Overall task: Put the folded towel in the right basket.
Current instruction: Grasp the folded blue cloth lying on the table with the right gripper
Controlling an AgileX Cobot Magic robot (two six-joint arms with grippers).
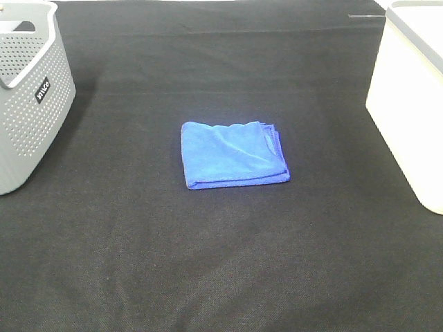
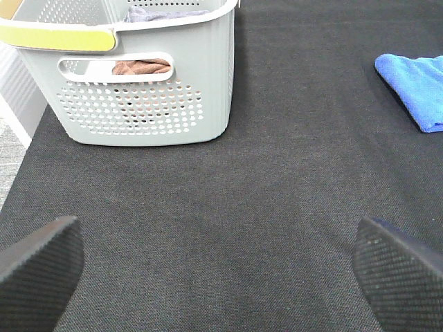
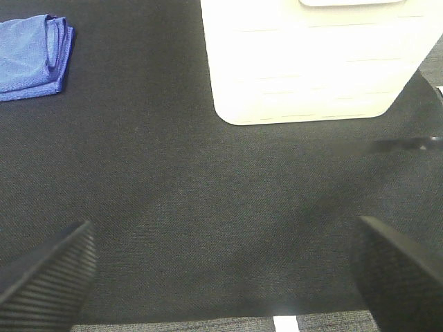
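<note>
Black cloth (image 1: 221, 270) carries the folded towel (image 1: 234, 154) flat, well apart from the white basket (image 1: 415, 104), so the right gripper (image 3: 223, 271), jaws wide and empty, should best pinch the layered edge facing that basket.

Evenly lit black tablecloth (image 1: 208, 277); grey floor (image 2: 8, 162) beyond.

The folded towel (image 1: 234, 153) lies flat on the table (image 1: 221, 277) at its middle, between the left basket (image 1: 31, 97) and the right basket (image 1: 408, 104), well apart from both. Cloths (image 2: 142, 67) lie inside the left basket. My left gripper (image 2: 218, 273) hangs over the table before the left basket, and my right gripper (image 3: 225, 270) before the right basket, each with the towel off to its inner side.
</note>
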